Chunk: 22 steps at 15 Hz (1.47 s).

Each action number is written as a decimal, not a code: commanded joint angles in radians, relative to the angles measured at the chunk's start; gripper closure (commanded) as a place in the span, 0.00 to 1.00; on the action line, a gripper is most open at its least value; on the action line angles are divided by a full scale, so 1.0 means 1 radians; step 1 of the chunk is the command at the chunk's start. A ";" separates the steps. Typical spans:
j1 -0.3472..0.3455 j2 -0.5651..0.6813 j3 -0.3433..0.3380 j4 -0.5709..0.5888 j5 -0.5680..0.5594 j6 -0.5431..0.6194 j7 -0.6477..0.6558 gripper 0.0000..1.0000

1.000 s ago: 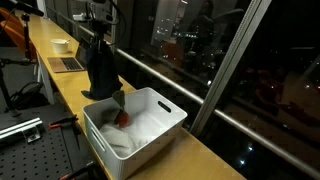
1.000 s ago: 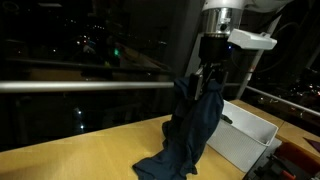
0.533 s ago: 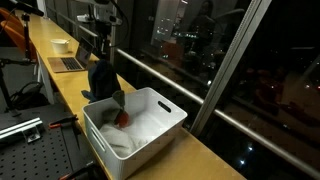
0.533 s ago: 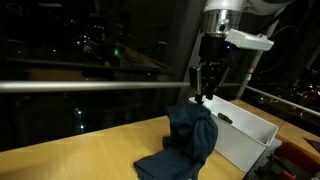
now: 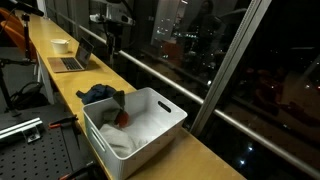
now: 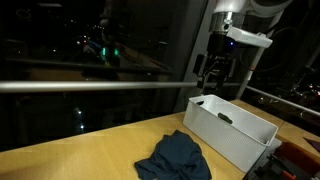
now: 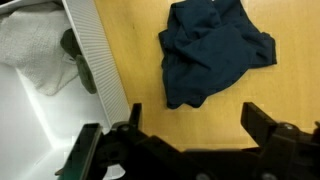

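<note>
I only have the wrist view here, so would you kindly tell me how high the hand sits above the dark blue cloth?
Observer: In both exterior views the hand hangs high above the dark blue cloth, well clear of it.
Operator: Thank you. Is anything in the white bin besides the towel?
Observer: Yes, a small red thing lies inside, near the cloth's end.
Operator: And farther along the table?
Observer: A laptop and a pale bowl sit there.
</note>
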State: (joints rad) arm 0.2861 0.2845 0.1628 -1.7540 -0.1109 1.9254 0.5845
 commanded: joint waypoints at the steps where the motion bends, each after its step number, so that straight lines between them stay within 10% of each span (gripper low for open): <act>1: -0.055 -0.027 -0.037 -0.042 0.046 0.035 -0.053 0.00; 22: -0.172 0.013 -0.121 -0.200 0.143 0.142 -0.136 0.00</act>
State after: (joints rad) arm 0.1049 0.3248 0.0449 -1.9197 0.0101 2.0449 0.4680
